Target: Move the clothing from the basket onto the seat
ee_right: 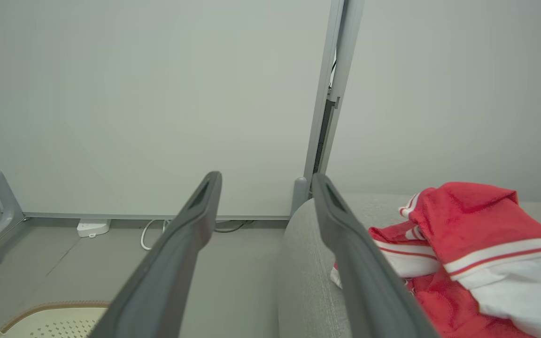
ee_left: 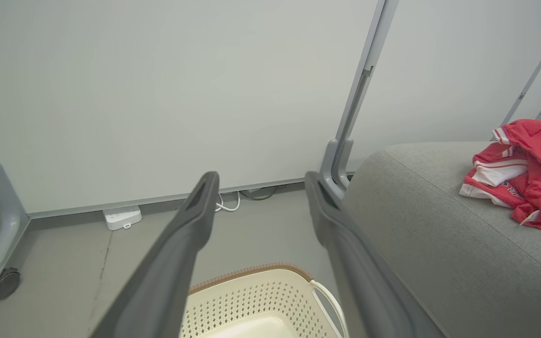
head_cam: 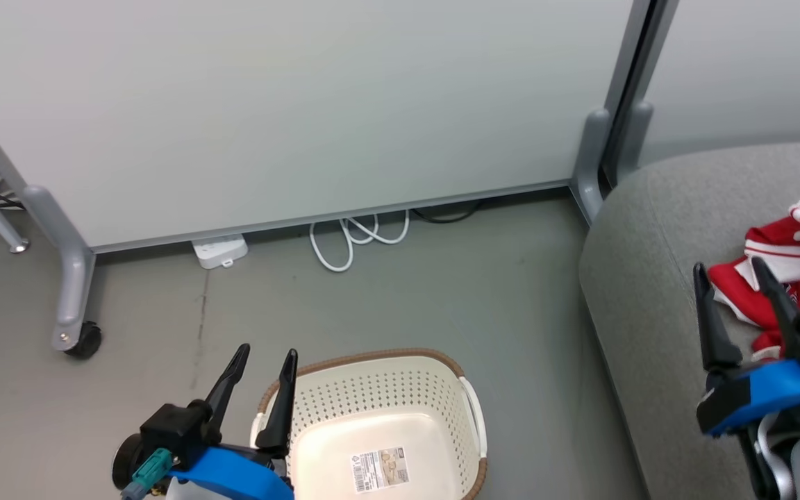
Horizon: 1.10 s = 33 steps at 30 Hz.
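Observation:
The red clothing (head_cam: 799, 257) with white striped trim lies in a heap on the grey seat (head_cam: 650, 278) at the right; the same heap of clothing (ee_left: 524, 180) (ee_right: 463, 253) lies on the seat (ee_left: 430, 234) (ee_right: 303, 272). The cream basket (head_cam: 379, 423) stands on the floor at bottom centre, holding only a label sticker. My left gripper (head_cam: 266, 357) hangs open beside the basket's left rim, nothing between its fingers. My right gripper (head_cam: 730, 267) is open just left of the clothing, apart from it. The basket (ee_left: 261, 300) (ee_right: 50, 319) sits below the left gripper.
A pale partition panel (head_cam: 289, 104) on grey wheeled feet (head_cam: 73, 305) stands behind. A white power strip (head_cam: 219, 251) and a looped white cable (head_cam: 355, 239) lie at its base. Grey floor (head_cam: 442, 292) lies between the basket and the partition.

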Available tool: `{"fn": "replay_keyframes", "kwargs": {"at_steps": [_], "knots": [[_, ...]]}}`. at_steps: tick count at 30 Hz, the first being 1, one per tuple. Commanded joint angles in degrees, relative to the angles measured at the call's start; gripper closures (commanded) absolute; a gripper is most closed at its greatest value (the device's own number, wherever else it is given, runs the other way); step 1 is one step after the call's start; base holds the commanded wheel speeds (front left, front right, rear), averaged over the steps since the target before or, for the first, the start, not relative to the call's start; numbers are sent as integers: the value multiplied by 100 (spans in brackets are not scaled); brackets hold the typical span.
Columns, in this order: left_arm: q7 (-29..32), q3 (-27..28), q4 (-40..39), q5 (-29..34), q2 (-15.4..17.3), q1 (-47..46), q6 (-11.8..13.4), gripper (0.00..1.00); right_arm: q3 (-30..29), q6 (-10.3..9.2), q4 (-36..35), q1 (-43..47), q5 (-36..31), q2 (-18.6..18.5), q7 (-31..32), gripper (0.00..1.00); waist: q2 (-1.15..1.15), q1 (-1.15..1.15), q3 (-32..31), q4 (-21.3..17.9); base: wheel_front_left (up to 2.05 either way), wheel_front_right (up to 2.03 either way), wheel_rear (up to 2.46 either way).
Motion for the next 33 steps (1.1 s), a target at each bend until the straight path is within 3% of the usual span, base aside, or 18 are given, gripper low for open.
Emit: {"fn": "replay_keyframes", "kwargs": {"at_steps": [1, 13, 33], "knots": [[-16, 114, 60, 7, -5, 118, 10, 0, -66, -4, -258, 370, -89, 202, 22, 0, 0, 2, -186, 187, 0, 0, 0], [-16, 460, 333, 34, -90, 198, -21, 0, -209, -4, -1077, 1404, -381, 878, 188, 0, 0, 2, -399, 466, 0, 0, 0], [-17, 781, 402, 90, -138, 383, -63, 0, -118, -3, -1040, 1501, -329, 1026, 212, 0, 0, 2, -445, 489, 0, 0, 0]]}}
